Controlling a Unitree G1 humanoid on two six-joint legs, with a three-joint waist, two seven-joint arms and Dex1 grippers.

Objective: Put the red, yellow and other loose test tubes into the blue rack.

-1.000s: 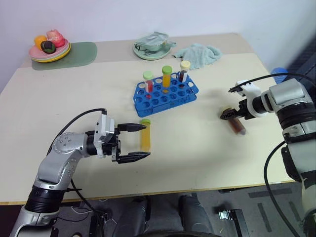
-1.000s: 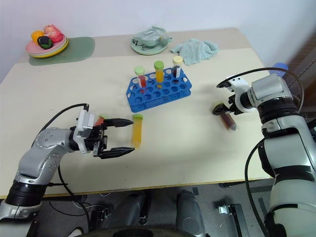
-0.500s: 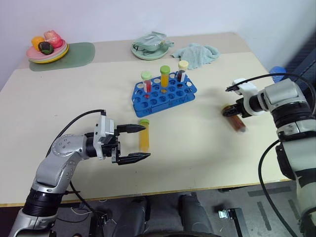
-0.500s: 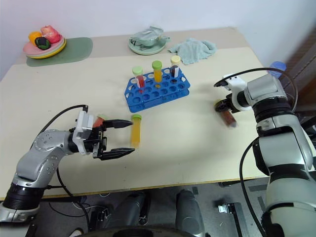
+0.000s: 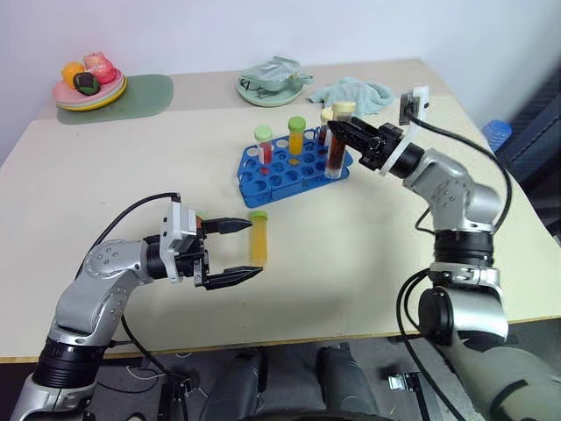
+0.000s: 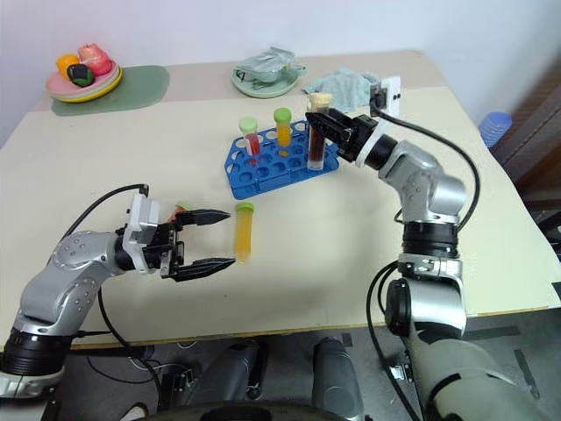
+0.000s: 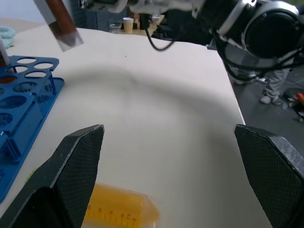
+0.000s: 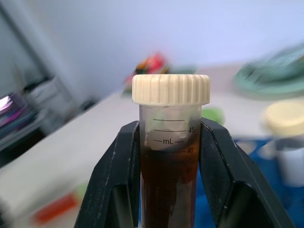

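Nearest the robot, over the pale beige counter, the left end effector lies level with its two black fingers spread wide, one towards the cap end and one towards the bottom end of a loose clear plastic test tube of yellow liquid with a green cap. That tube lies flat on the counter, cap towards the rack, and the fingers do not touch it; the stance reads as a staged pick, with the jaws open near the tube before any closing. Just behind the left end effector a small red tube with a green end also lies on the counter, largely hidden by the fingers, so its exact lie cannot be confirmed. Further out, the blue plastic test tube rack stands near the middle of the counter and already holds upright tubes in its back rows: one with red contents, one orange, one pale-capped. Over the rack's right end, the right end effector is clamped on a clear tube of dark brown liquid with a cream ribbed cap, gripped just below the cap so the body hangs upright and free to enter a hole. Whether its tip is already in a hole cannot be determined. Beyond the rack, well apart from the work, sit a crumpled teal cloth, a pale green dish and a plate of toy food.
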